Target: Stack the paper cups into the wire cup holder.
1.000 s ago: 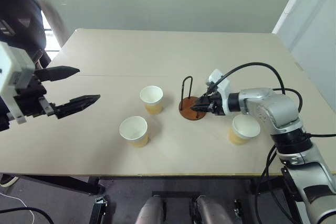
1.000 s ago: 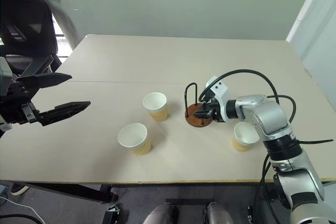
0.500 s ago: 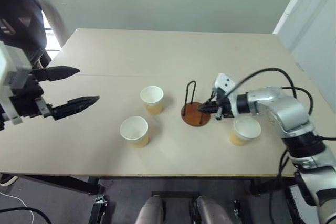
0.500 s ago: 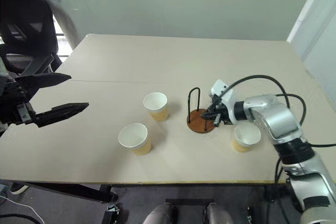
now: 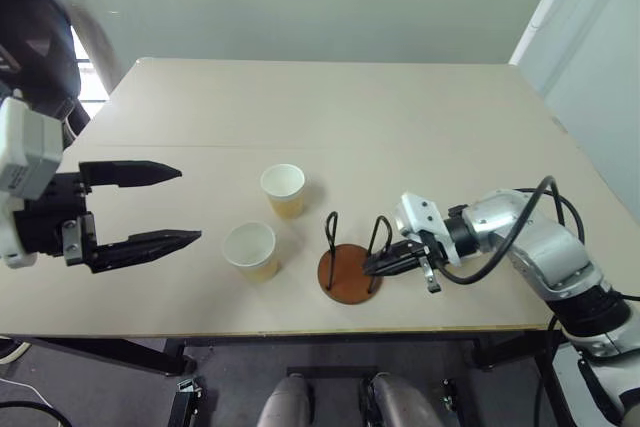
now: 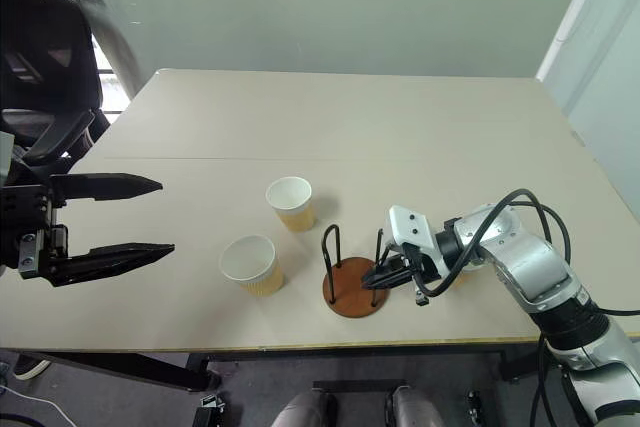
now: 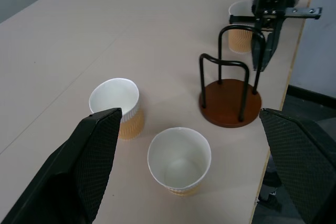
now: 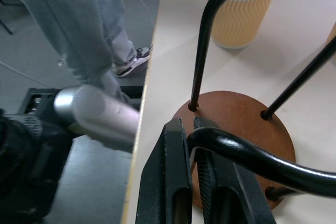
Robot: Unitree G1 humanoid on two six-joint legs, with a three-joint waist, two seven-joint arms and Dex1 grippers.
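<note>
Paper cups, three, on a beige table (image 5: 400,107); wire cup holder, one, near the front edge.

Left gripper (image 5: 160,205): hovered over the table's left end, above the surface, its two black fingers spread wide with nothing between them, pointing toward the middle of the table.

Near paper cup (image 5: 250,250): stood upright, mouth up, white inside, tan-yellow wall, just to the right of the left gripper's lower fingertip and apart from it.

Far paper cup (image 5: 283,189): stood upright a little farther back and to the right of the near cup, close to it but not touching.

Wire cup holder (image 5: 349,265): stood upright on its round reddish-brown wooden base, to the right of the near cup and close to the table's front edge. Black wire loops rose from the base. It was empty; no cup sat inside it.

Right gripper (image 5: 375,264): reached in from the right at the holder's right-hand side, fingers pressed together on one black wire loop; the right wrist view showed the wire pinched between the fingertips (image 8: 181,129) above the base.

Third paper cup (image 7: 240,31): stood behind the right arm; the left wrist view showed it beyond the holder, apart from it.

Person's legs (image 8: 94,30): in grey trousers, stood on the floor beside the table.
</note>
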